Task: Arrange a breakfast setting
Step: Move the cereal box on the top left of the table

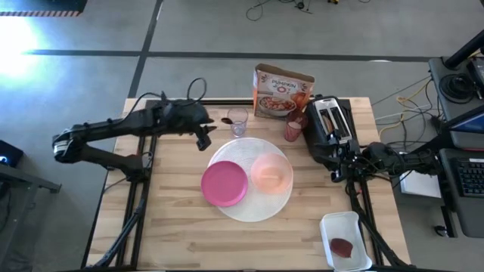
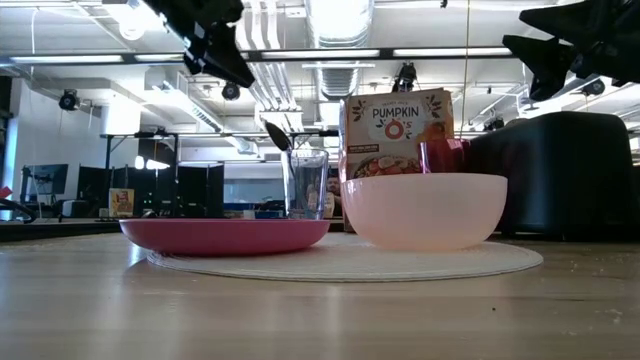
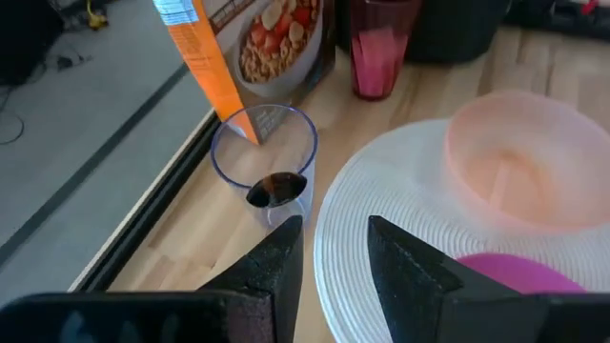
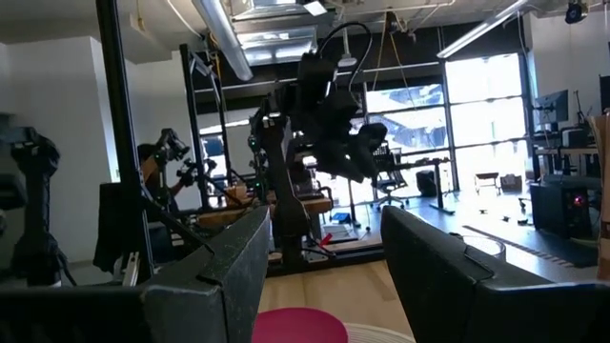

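A round white mat (image 1: 253, 202) lies mid-table and bears the magenta plate (image 1: 224, 183) and the peach bowl (image 1: 271, 172). Behind it stands the small clear glass (image 3: 264, 152). A spoon (image 3: 276, 188) stands in the glass, its bowl end up, leaning on the rim. The translucent pink cup (image 1: 293, 130) and the orange cereal box (image 1: 281, 92) stand at the far edge. My left gripper (image 3: 334, 233) hovers open to the left of the glass, above the table, with nothing between its fingers. My right gripper (image 4: 324, 248) waits open at the table's right edge.
A black toaster (image 1: 333, 121) stands at the far right beside the cup. A white tray (image 1: 346, 240) with a dark red item lies at the near right corner. Bare wood shows along the near edge and on the left.
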Robot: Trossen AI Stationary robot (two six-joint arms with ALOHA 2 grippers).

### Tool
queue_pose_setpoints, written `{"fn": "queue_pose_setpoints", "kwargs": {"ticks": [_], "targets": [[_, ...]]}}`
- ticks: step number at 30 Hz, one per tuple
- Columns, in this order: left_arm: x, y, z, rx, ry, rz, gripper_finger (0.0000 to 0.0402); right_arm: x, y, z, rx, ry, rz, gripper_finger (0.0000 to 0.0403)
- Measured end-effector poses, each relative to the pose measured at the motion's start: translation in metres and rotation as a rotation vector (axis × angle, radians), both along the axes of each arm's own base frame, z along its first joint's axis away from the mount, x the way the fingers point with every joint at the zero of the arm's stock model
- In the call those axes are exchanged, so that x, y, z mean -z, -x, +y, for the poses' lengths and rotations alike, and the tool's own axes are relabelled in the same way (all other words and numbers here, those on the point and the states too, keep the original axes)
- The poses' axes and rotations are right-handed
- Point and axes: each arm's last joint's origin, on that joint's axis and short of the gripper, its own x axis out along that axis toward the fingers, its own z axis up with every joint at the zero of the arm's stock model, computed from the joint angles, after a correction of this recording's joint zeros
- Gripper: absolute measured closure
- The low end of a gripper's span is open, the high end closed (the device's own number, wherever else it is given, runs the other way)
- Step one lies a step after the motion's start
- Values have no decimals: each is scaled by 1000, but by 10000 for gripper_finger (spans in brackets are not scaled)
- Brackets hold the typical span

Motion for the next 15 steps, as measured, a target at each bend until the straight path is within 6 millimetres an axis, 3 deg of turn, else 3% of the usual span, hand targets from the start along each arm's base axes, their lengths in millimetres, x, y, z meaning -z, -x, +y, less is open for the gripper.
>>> {"fn": "queue_pose_setpoints", "kwargs": {"ticks": [7, 15], "targets": [[22, 15, -4, -45, 45, -80, 299, 0, 0, 0, 0, 0, -1, 211], [50, 18, -5, -82, 91, -124, 299, -6, 2, 0, -14, -42, -65, 211]]}}
